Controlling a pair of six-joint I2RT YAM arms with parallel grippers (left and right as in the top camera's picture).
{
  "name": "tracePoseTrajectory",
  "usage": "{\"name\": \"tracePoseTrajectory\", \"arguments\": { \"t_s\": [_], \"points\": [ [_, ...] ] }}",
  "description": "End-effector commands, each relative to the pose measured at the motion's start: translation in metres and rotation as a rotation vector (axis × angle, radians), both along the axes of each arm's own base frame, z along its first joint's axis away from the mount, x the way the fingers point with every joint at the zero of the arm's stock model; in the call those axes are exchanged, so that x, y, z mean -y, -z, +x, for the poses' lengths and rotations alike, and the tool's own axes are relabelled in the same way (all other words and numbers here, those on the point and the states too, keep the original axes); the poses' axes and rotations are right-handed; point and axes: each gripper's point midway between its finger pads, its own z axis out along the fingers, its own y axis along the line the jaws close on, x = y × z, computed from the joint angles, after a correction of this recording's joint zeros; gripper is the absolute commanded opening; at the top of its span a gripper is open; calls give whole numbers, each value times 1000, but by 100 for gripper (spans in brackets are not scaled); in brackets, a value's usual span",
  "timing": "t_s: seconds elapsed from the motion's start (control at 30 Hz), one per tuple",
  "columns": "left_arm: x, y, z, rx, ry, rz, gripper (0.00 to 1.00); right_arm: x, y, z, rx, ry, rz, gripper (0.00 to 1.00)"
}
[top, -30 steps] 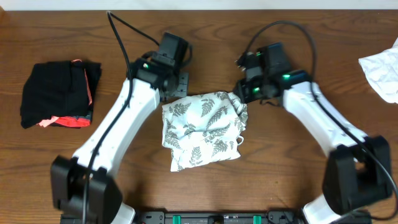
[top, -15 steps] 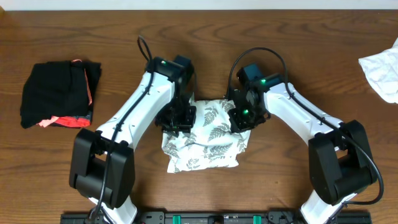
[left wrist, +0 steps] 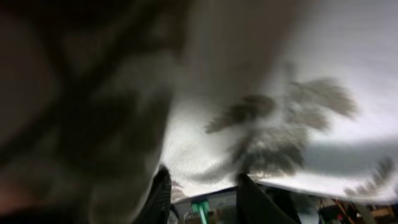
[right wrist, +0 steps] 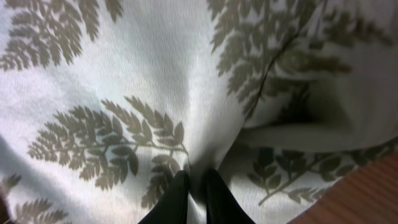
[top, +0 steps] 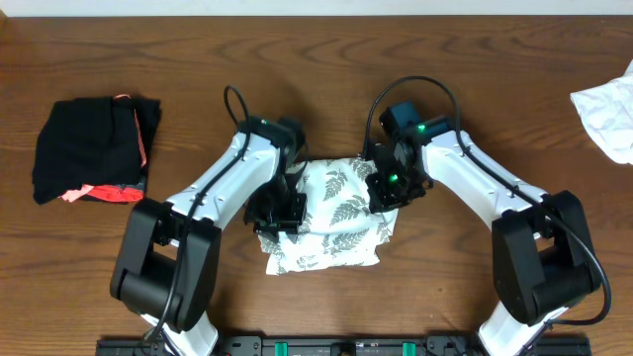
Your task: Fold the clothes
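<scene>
Overhead: the fern-print dress [top: 334, 216] lies bunched at the middle of the counter [top: 316, 59]. The left fingers [top: 280, 210] are on its left edge and the right fingers [top: 387, 188] are on its upper right. A black bundle [top: 94, 148] sits far left and a white cloth [top: 605, 111] far right.

Left wrist: blurred dress fabric fills the frame. The 2 fingers stand partly apart, and I cannot tell whether they hold anything.

Right wrist: the 2 fingers are almost closed, pinching a fold of the dress.

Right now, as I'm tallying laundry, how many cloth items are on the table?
3: the fern-print dress at centre, the black bundle at far left, and a plain white cloth at the right edge, partly cut off. More could lie off-frame.
</scene>
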Motion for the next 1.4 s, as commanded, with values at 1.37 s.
{"name": "tracePoseTrajectory", "arguments": {
  "t_s": [1.37],
  "points": [
    [50,48,15,163,-74,-145,40,55,87,36,262,331,-158,15]
  ]
}}
